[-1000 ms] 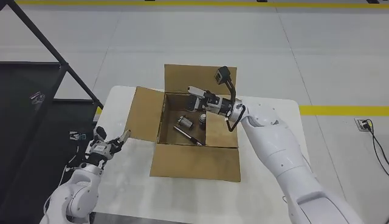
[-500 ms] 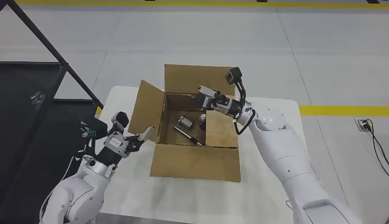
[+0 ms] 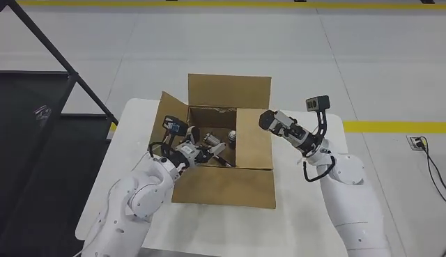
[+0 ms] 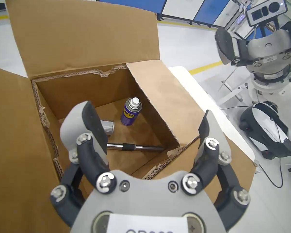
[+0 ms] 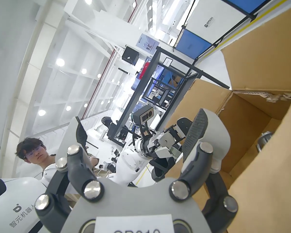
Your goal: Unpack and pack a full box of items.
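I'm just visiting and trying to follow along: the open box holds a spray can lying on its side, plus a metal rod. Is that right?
Not quite. The spray can stands upright on the floor of the box, nozzle up, as the left wrist view shows. The metal rod does lie in there too.

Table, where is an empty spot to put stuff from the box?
Bare table lies along the box's near side and at the far corner on the left arm's side. Inside the box it is crowded: spray can, silver can and rod share the floor, below the open left gripper.
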You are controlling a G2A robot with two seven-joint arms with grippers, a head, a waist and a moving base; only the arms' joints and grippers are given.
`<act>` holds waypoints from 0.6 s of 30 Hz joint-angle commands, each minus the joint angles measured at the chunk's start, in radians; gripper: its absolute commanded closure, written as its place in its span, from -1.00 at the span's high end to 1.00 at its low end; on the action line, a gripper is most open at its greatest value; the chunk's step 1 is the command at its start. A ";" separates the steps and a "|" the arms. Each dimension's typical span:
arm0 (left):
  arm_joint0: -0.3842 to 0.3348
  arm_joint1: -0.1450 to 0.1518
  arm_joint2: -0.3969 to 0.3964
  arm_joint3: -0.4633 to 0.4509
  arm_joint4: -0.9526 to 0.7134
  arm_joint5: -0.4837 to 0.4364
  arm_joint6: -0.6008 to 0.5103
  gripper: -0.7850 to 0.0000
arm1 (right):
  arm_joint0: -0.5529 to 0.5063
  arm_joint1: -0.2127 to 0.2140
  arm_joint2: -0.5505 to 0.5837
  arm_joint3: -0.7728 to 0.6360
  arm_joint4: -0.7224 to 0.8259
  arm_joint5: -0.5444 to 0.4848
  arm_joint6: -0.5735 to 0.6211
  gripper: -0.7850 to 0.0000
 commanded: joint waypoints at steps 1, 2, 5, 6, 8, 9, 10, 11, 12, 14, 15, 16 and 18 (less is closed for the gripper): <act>0.002 0.000 -0.002 -0.004 0.002 0.000 0.001 1.00 | 0.004 -0.001 -0.002 0.007 0.002 -0.002 0.002 1.00; 0.002 0.000 -0.002 -0.004 0.002 0.000 0.001 1.00 | 0.004 -0.001 -0.002 0.007 0.002 -0.002 0.002 1.00; 0.002 0.000 -0.002 -0.004 0.002 0.000 0.001 1.00 | 0.004 -0.001 -0.002 0.007 0.002 -0.002 0.002 1.00; 0.002 0.000 -0.002 -0.004 0.002 0.000 0.001 1.00 | 0.004 -0.001 -0.002 0.007 0.002 -0.002 0.002 1.00; 0.002 0.000 -0.002 -0.004 0.002 0.000 0.001 1.00 | 0.004 -0.001 -0.002 0.007 0.002 -0.002 0.002 1.00; 0.002 0.000 -0.002 -0.004 0.002 0.000 0.001 1.00 | 0.004 -0.001 -0.002 0.007 0.002 -0.002 0.002 1.00; 0.007 -0.001 0.000 -0.005 -0.018 0.002 0.006 1.00 | 0.004 -0.001 -0.002 0.007 0.002 -0.002 0.002 1.00; 0.008 -0.004 0.004 -0.004 -0.058 0.010 0.006 1.00 | 0.003 0.000 -0.002 0.002 0.000 -0.001 -0.001 1.00; 0.004 -0.009 0.012 -0.002 -0.111 0.024 0.005 1.00 | -0.003 0.002 -0.002 -0.021 -0.012 -0.005 -0.001 1.00; -0.021 -0.017 0.040 0.016 -0.161 0.045 -0.012 1.00 | -0.011 0.012 0.011 -0.062 -0.032 -0.028 0.040 1.00; -0.034 -0.022 0.057 0.029 -0.182 0.053 -0.014 1.00 | -0.014 0.018 0.022 -0.074 -0.036 -0.044 0.065 1.00; -0.047 -0.027 0.073 0.045 -0.208 0.061 -0.015 1.00 | -0.017 0.024 0.032 -0.082 -0.033 -0.054 0.092 1.00; -0.077 -0.038 0.105 0.077 -0.271 0.074 -0.036 1.00 | -0.014 0.035 0.051 -0.088 -0.027 -0.071 0.146 1.00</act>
